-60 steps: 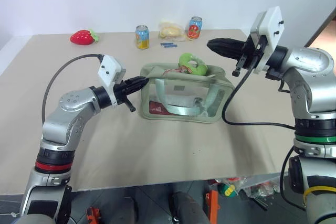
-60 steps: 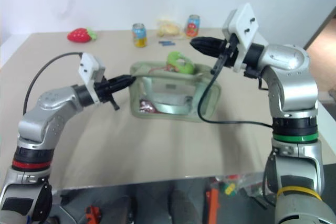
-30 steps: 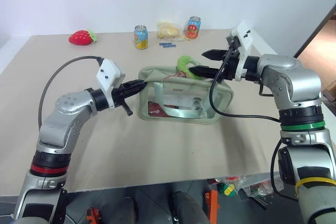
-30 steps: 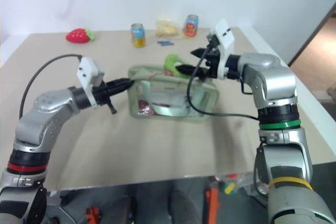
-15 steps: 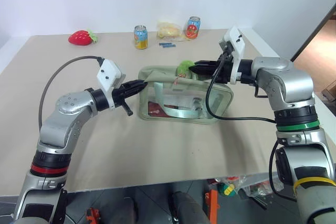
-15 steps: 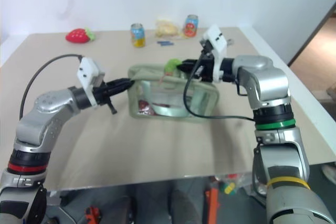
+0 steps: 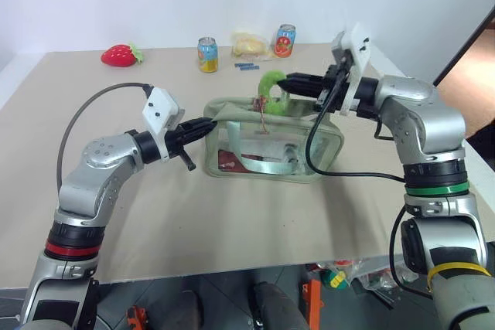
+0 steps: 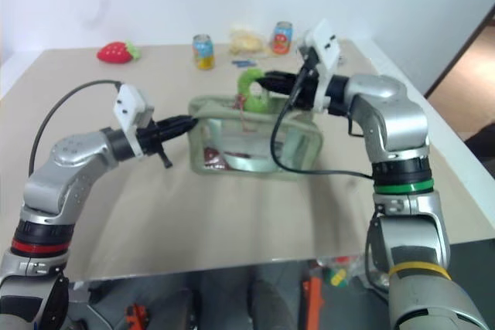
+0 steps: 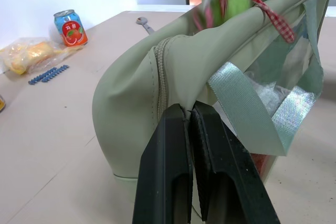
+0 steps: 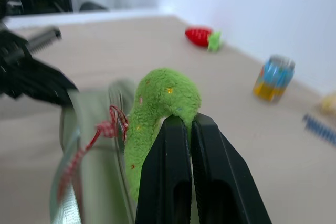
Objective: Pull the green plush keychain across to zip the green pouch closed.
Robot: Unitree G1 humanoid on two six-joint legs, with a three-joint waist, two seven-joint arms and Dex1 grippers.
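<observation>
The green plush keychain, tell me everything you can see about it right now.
The keychain is a small, bright lime-green, fuzzy plush, curved like an arch. It is lifted above the top of the pouch, pinched at its upper end by the shut right gripper. A thin red-and-white checked cord runs from it down to the pouch's top. The left gripper is shut on the pouch's end seam by the zipper.

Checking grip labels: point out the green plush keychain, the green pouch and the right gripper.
green plush keychain [image 7: 270, 84], left eye view, on its fuzzy arch.
green pouch [image 7: 224, 106], left eye view, on its top edge.
right gripper [image 7: 285, 82], left eye view, at the fingertips.
</observation>
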